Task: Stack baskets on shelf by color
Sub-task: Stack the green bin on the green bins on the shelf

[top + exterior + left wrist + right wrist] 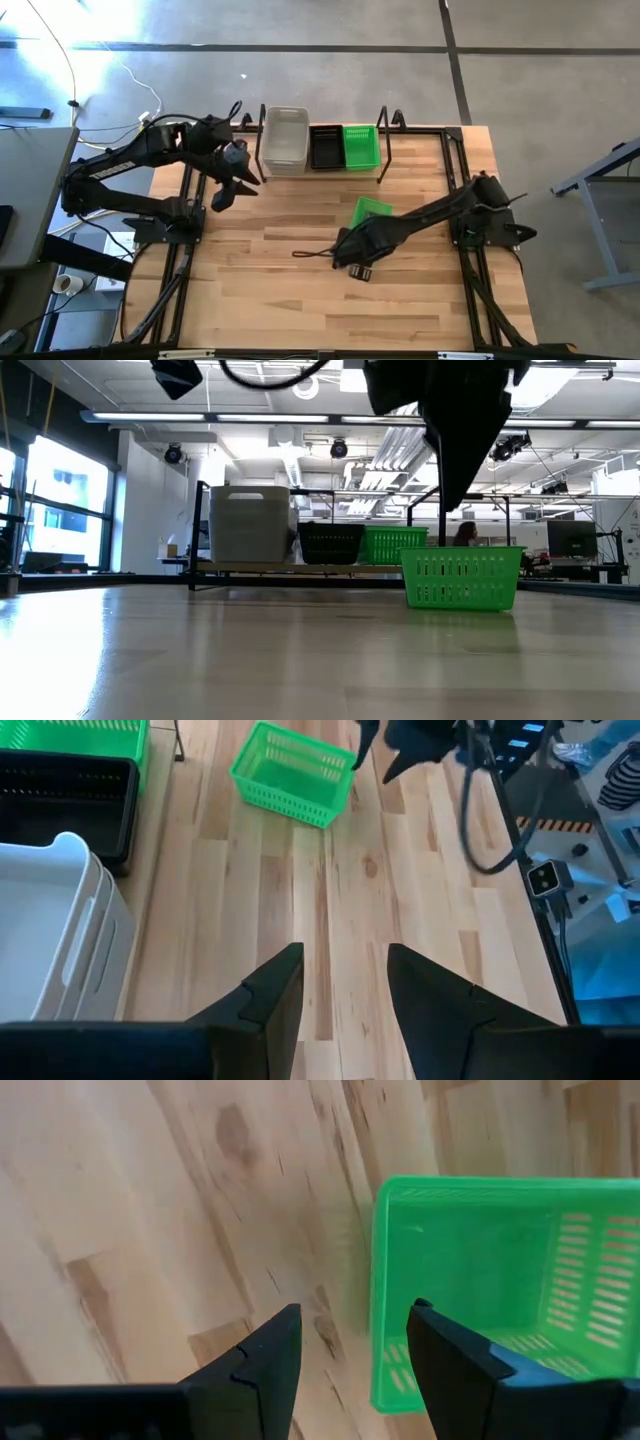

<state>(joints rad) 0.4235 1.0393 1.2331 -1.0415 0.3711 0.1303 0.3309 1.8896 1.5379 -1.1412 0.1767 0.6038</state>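
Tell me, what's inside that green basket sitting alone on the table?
Nothing shows inside the loose green basket: the wrist views show a bare slotted floor and walls. The right gripper hovers open at its rim and covers one near corner.

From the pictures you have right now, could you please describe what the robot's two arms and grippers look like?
Both arms are dark, nearly black, built of jointed segments on black bases at the table's sides. The left gripper and the right gripper each end in two matte black, wedge-shaped fingers with angular, faceted edges. Black cables loop along the right arm, and lighter cabling runs beside the left arm. No markings are legible.
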